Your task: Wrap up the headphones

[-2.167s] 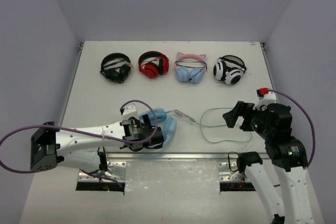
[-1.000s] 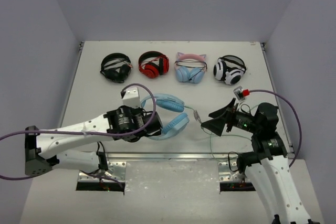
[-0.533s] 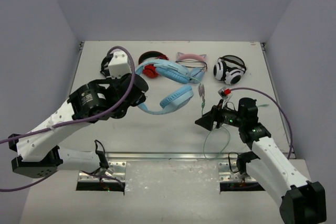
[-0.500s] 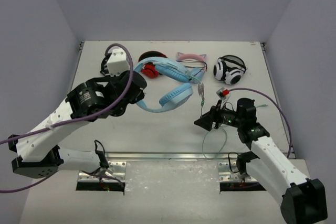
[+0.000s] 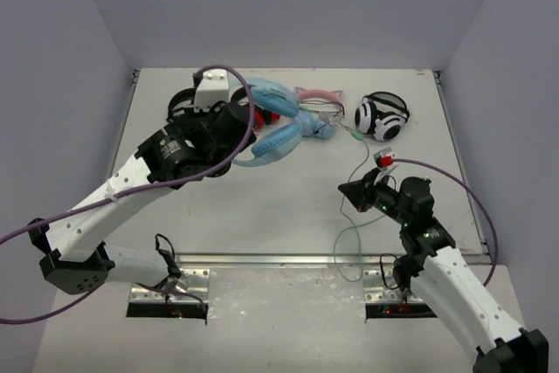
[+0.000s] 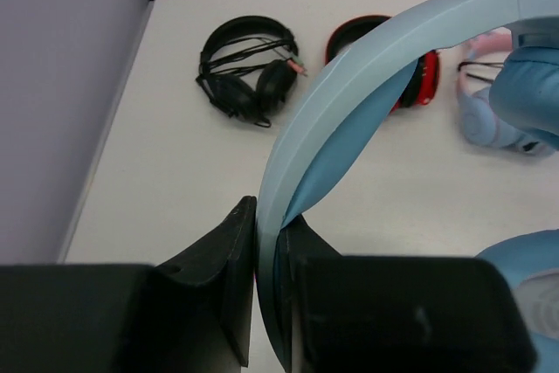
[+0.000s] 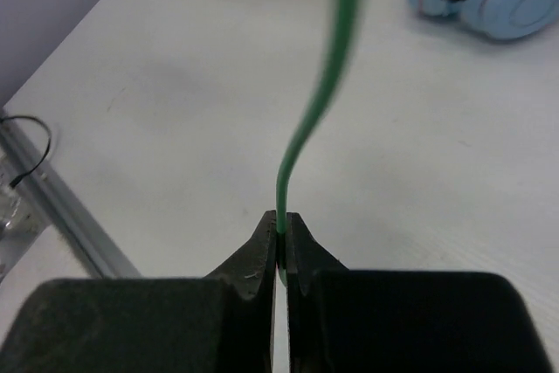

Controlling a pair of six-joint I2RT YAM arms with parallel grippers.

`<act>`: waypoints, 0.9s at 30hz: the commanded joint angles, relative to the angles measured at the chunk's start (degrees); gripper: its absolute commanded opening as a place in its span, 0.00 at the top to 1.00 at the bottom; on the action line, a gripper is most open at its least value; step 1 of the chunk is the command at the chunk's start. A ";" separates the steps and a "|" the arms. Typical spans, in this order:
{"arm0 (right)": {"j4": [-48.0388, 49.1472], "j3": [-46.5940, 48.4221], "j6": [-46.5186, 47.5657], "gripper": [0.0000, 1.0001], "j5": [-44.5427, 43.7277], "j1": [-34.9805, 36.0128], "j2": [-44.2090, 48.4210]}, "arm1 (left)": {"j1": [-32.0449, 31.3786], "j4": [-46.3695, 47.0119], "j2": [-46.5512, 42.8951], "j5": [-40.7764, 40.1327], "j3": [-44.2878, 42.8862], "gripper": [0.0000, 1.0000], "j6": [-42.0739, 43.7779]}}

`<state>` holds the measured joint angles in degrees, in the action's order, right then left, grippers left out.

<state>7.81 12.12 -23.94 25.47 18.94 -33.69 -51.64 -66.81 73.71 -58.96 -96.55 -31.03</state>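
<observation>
Top external view: the white table (image 5: 218, 207) carries a row of four spare pairs along its far side, and the left arm reaches over the left end of that row. Its left gripper (image 6: 266, 224) holds the headphones (image 5: 275, 141) aloft there, above the red pair (image 6: 351, 41) and just left of the cat-ear pair (image 5: 316, 93); the black pair (image 6: 249, 76) lies further left, the white-and-black pair (image 5: 382, 117) to the right. In the left wrist view the fingers (image 6: 229, 259) are pressed onto the blue band, one on each face.

Nearer and to the right, the right gripper (image 7: 281, 233) pinches the cable (image 7: 306, 128) between closed tips. From there the cable climbs, slack, toward the earcups, and its other part trails in a loose loop to the near edge.

By my reading, both grasps are made and the set is lifted, but no turn of cable shows around the band or cups. The winding itself, and tucking the free end, remain.
</observation>
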 commanded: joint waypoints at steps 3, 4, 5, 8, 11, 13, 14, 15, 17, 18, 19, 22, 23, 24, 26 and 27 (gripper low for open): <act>-13.69 10.98 5.92 0.99 -24.13 0.13 5.39 | 0.48 19.41 -5.85 -3.28 16.02 1.00 16.07; -14.66 13.43 6.19 0.99 -25.55 0.22 5.30 | 0.40 24.39 -6.56 -0.83 17.96 1.00 18.35; -15.63 14.76 6.10 0.99 -28.61 0.13 4.78 | 0.40 26.62 -7.26 1.19 21.72 1.00 22.20; -17.04 18.81 6.98 0.99 -29.87 0.13 3.29 | 0.31 31.64 -8.76 4.81 27.01 1.00 25.82; -15.29 20.66 9.61 0.99 -27.34 0.13 2.23 | 0.13 32.18 -7.80 10.32 29.22 0.99 28.73; -13.10 21.54 12.42 0.99 -23.56 0.13 1.70 | -0.65 32.53 -7.09 13.50 31.06 1.00 30.66; -12.57 21.98 12.95 0.99 -20.06 0.13 0.74 | -1.44 32.44 -6.13 12.21 31.25 1.00 30.67; -12.91 23.81 14.44 0.99 -18.11 0.13 0.12 | -2.32 31.57 -5.43 10.98 30.82 1.00 29.89; -15.01 26.27 16.99 0.99 -11.19 0.22 -1.54 | -2.33 31.12 -4.02 10.36 30.72 1.00 29.80; -17.28 28.64 19.61 0.99 -2.97 0.22 -3.29 | -2.33 31.12 -3.49 10.18 30.72 1.00 29.80; -18.87 30.05 21.03 0.99 0.59 0.31 -4.18 | -2.33 31.12 -3.05 9.83 30.55 1.00 29.97; -27.56 35.86 27.44 0.99 5.20 2.84 -8.57 | -2.33 29.72 -0.33 7.37 28.79 1.00 29.62; -30.55 36.91 28.68 0.99 4.50 4.25 -9.63 | -2.33 29.54 0.72 7.63 28.27 1.00 29.53; -31.53 38.23 30.78 0.99 3.28 5.83 -10.42 | -2.33 29.19 1.34 8.07 27.65 0.99 29.62; -34.08 39.55 32.46 0.99 2.82 10.47 -13.32 | -2.33 29.45 2.74 8.60 26.07 0.96 30.23; -34.70 40.95 33.77 0.99 3.52 13.72 -15.42 | -2.33 29.45 3.80 9.03 24.76 0.95 30.67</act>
<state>-21.58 49.39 2.22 25.15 26.92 -45.56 -53.71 -41.30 76.90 -49.36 -66.28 -0.80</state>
